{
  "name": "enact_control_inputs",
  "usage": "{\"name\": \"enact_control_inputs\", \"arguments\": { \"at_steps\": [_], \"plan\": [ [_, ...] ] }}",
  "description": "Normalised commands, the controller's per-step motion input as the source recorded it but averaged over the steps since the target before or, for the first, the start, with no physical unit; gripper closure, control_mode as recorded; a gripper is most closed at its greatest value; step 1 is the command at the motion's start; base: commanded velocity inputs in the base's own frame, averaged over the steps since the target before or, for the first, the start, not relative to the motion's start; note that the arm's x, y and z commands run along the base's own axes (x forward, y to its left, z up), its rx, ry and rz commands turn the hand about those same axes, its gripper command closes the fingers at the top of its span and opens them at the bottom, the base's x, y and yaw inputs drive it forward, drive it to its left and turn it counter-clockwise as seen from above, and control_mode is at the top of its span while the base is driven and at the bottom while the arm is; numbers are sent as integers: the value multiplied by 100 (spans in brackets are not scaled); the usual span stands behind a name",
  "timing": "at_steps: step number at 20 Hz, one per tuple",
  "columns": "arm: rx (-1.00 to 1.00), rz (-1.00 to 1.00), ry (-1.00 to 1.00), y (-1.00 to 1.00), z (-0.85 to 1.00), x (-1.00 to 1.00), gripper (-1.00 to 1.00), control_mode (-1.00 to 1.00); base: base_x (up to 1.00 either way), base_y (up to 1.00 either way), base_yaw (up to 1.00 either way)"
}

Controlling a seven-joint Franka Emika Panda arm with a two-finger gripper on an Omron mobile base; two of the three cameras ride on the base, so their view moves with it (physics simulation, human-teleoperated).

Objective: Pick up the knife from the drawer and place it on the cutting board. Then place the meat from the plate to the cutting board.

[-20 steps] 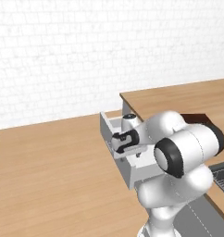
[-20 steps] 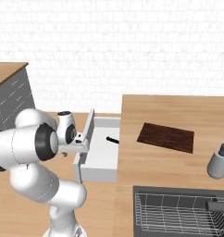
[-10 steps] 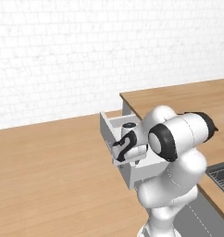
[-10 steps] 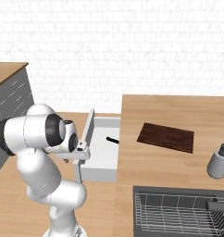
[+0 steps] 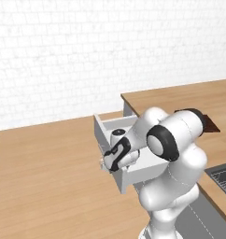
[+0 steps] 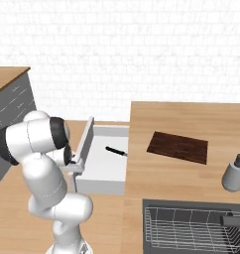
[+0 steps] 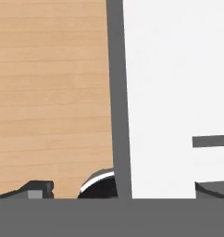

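Worktop (image 6: 191, 116): warm light wood, fine straight grain, matt. Cutting board (image 6: 178, 147) near its middle: darker brown wood, streaky grain, low sheen. Drawer (image 6: 104, 166) off the worktop's left edge: plain light-grey box, smooth, looks like painted or plastic panel, matt. Knife (image 6: 116, 151) in it: black, matt, too small to split handle from blade. Dish rack (image 6: 186, 229) at front right corner: thin metal wire in a dark grey basin. Soap dispenser (image 6: 234, 173): smooth grey, faint gloss. Back wall (image 5: 87, 51): white brick, matt, slightly rough.

The knife (image 6: 116, 151) lies in the open drawer (image 6: 106, 171), left of the cutting board (image 6: 178, 147) on the counter (image 6: 191, 119).
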Motion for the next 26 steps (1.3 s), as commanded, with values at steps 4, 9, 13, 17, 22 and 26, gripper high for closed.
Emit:
{"name": "enact_control_inputs", "arguments": {
  "at_steps": [4, 9, 13, 17, 22, 26],
  "plan": [
    [0, -3, -13, 100, 0, 0, -100, -100, 0, 0, 0],
    [0, 0, -11, 100, 13, 0, -100, -100, 0, 0, 0],
    [0, 0, -11, 100, 45, 0, -100, -100, 0, 0, 0],
    [0, -2, -5, 100, 75, 0, -100, -100, 0, 0, 0],
    [-1, -6, 0, 63, 100, 1, -100, -100, 0, 0, 0],
    [20, -6, 5, -85, 100, 5, -100, -100, 0, 0, 0]
  ]
}}
